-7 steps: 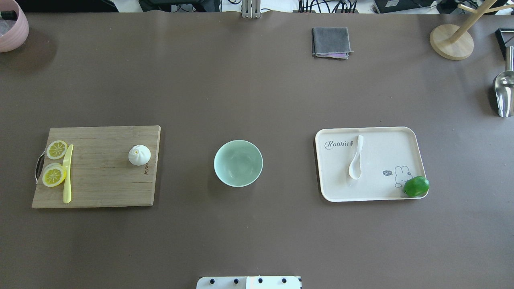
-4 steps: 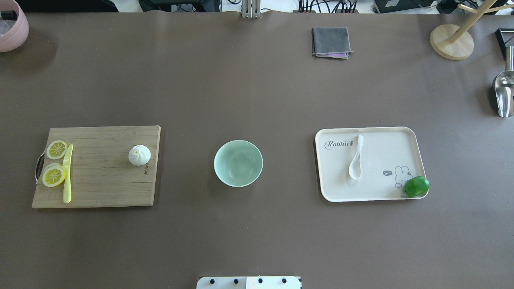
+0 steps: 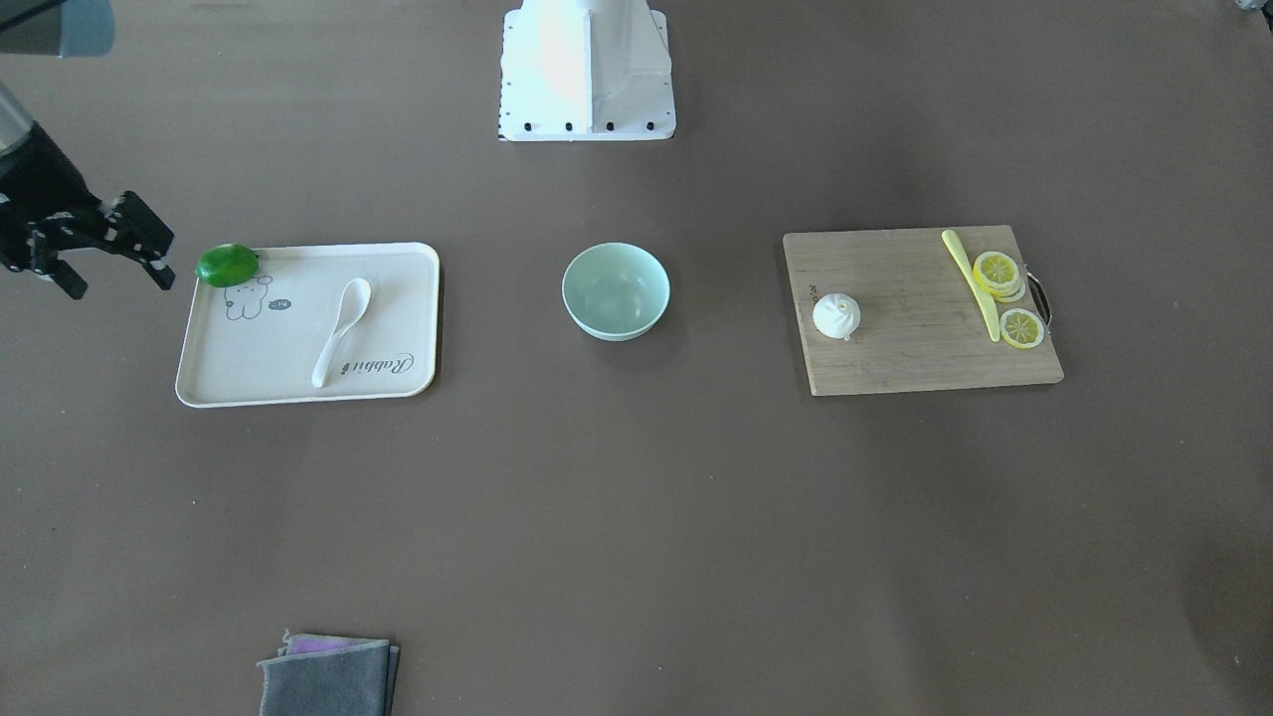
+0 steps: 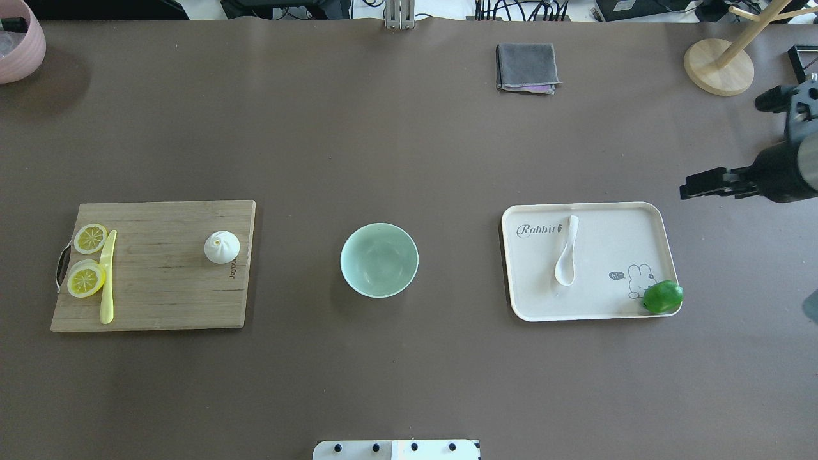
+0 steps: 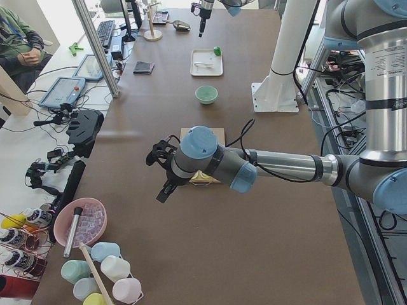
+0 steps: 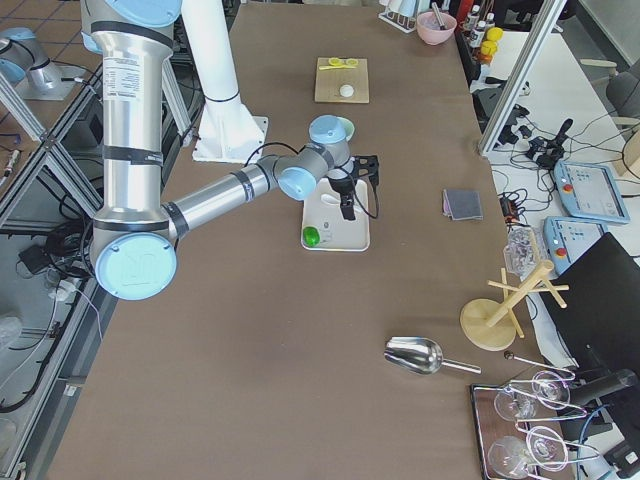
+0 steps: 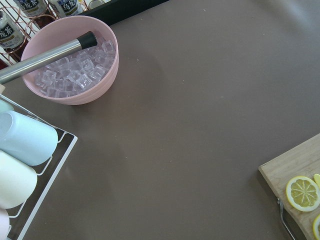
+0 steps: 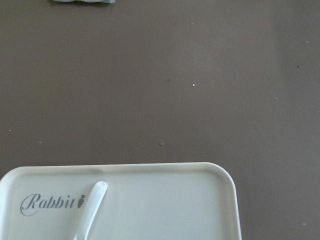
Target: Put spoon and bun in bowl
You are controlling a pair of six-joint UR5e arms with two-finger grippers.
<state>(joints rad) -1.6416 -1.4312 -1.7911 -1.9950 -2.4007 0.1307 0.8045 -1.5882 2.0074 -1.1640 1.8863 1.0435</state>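
Note:
The white spoon (image 4: 565, 257) lies on a cream tray (image 4: 607, 310), handle toward the far edge; it also shows in the front view (image 3: 338, 318) and right wrist view (image 8: 92, 205). The white bun (image 4: 222, 246) sits on a wooden cutting board (image 4: 160, 287) at the left. The mint-green bowl (image 4: 379, 259) stands empty in the middle. My right gripper (image 3: 114, 280) is open and empty, raised beyond the tray's far right corner (image 4: 696, 184). My left gripper (image 5: 160, 175) shows only in the exterior left view, off the board's outer end; I cannot tell whether it is open or closed.
A green lime (image 4: 663, 297) sits on the tray's near right corner. A pale-yellow knife (image 4: 107, 275) and lemon slices (image 4: 86, 278) lie on the board's left end. A grey cloth (image 4: 526, 66), a wooden stand (image 4: 719, 64) and a pink ice bowl (image 7: 70, 60) are further off.
My right arm has come into the overhead view from the right edge, above and beyond the tray. The spoon, bun and bowl have not moved.

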